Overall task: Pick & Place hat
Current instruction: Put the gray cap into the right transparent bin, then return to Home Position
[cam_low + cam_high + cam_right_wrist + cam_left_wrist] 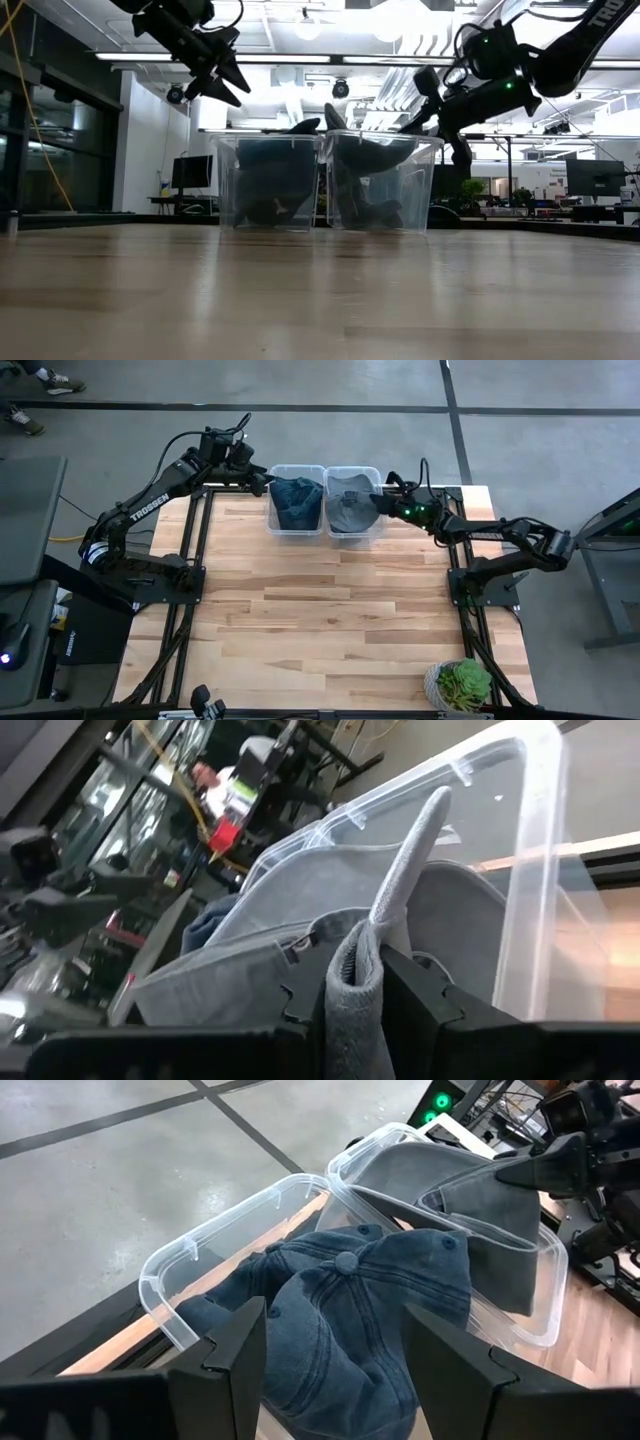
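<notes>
Two clear bins sit side by side on the surface [330,620]: the left bin [296,500] has a blue hat [296,503], the right bin [354,505] a grey hat [349,505]. Right end effector [372,982] is pinching the grey hat's edge. Left end effector [335,1355] hangs released over the blue one.

Both arms are matte black, built of boxy jointed links. The left arm [150,500] carries white "TROSSEN" lettering along its long link, and thin black cables loop over its wrist. The right arm [500,535] shows small green indicator lights near its wrist. Each gripper ends in two flat, angular black fingers [225,1365], wedge-shaped and tapering to points in the low view.
</notes>
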You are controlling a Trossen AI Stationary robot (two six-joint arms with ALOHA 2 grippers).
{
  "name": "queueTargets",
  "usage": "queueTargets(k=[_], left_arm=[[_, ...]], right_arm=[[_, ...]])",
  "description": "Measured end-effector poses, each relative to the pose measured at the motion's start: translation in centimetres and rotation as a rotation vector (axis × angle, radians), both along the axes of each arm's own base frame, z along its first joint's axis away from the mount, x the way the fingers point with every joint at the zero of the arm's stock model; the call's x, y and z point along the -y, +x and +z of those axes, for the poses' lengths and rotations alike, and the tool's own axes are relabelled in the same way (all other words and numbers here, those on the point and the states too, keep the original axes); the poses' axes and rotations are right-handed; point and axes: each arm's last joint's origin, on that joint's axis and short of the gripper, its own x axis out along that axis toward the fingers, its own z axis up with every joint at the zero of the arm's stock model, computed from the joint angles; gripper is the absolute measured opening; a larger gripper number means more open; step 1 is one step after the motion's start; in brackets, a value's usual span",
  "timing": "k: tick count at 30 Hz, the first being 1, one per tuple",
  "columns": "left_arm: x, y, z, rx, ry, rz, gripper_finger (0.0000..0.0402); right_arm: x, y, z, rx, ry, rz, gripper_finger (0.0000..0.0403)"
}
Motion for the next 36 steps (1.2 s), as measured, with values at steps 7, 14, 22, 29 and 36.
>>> queueTargets(k=[7, 14, 22, 29, 36], left_arm=[[0.0, 0.0, 0.0, 0.002, -0.003, 0.000, 0.0193], [0.0, 0.0, 0.0, 0.002, -0.003, 0.000, 0.0193], [0.1, 0.0, 0.0, 0.011, -0.011, -0.020, 0.0193], [0.1, 0.0, 0.0, 0.014, -0.014, -0.017, 0.0193], [0.0, 0.1, 0.2, 0.051, -0.036, 0.008, 0.0193]], right_arm=[[0.9, -0.7, 0.1, -0.022, -0.056, 0.132, 0.0118], [2.2, -2.1, 0.1, -0.036, -0.086, 0.180, 0.0202], [3.3, -4.2, 1.2, -0.049, -0.136, 0.092, 0.0232], [2.8, -5.7, 4.6, 0.032, -0.344, 0.059, 0.0212], [2.7, -5.0, 10.3, -0.048, -0.564, 0.223, 0.0169]])
